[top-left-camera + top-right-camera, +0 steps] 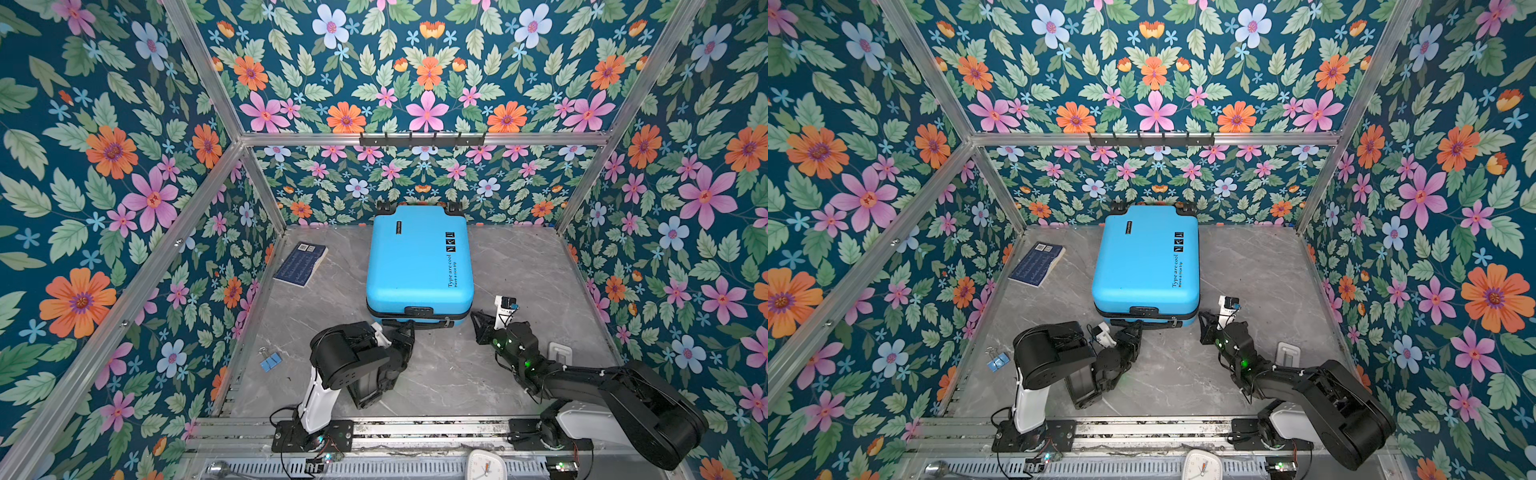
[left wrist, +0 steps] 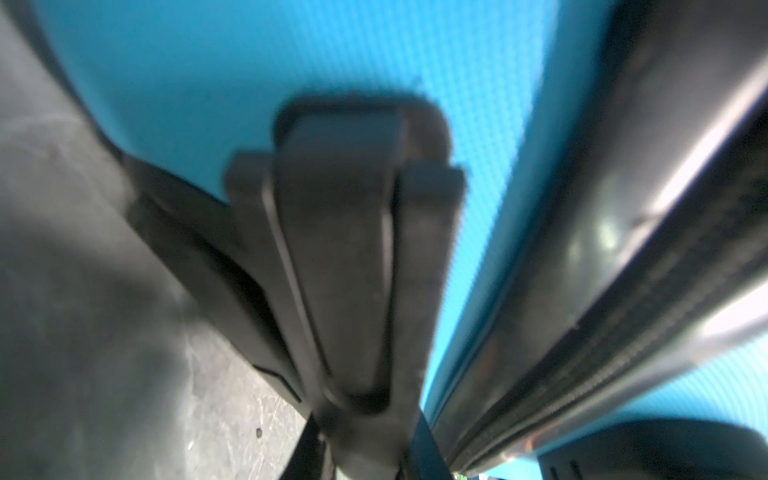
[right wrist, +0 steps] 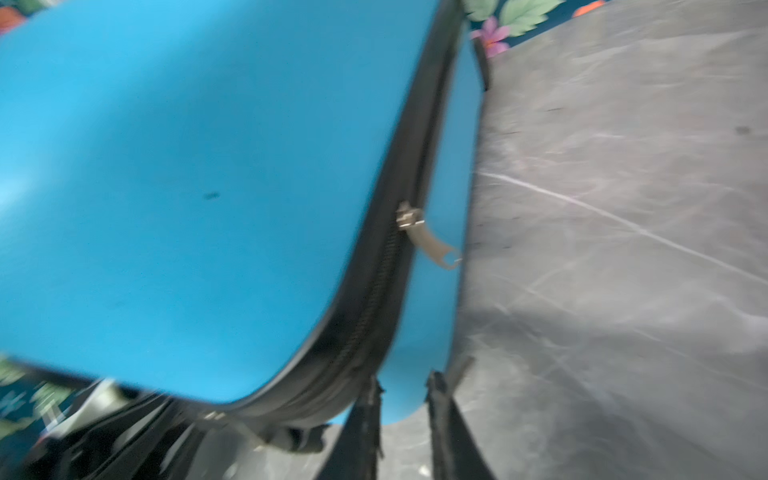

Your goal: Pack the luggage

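The luggage (image 1: 417,262) (image 1: 1144,262), a bright-blue hard-shell suitcase, lies flat and closed in the middle of the table, wheels toward the back wall. Its black carry handle (image 2: 336,249) runs along the near side. My left gripper (image 1: 405,332) (image 2: 365,440) is at the handle's left end, shut on it. My right gripper (image 1: 478,322) (image 3: 401,415) is just off the near right corner, jaws apart, with only shell and table showing between them. The silver zipper pull (image 3: 432,245) hangs free on the black zipper (image 3: 374,291) ahead of it.
A dark-blue book (image 1: 301,264) lies at the back left. Blue binder clips (image 1: 270,361) sit at the left edge, a white holder (image 1: 559,353) near the right arm, and a white clock (image 1: 484,463) at the front rail. Floral walls close in three sides.
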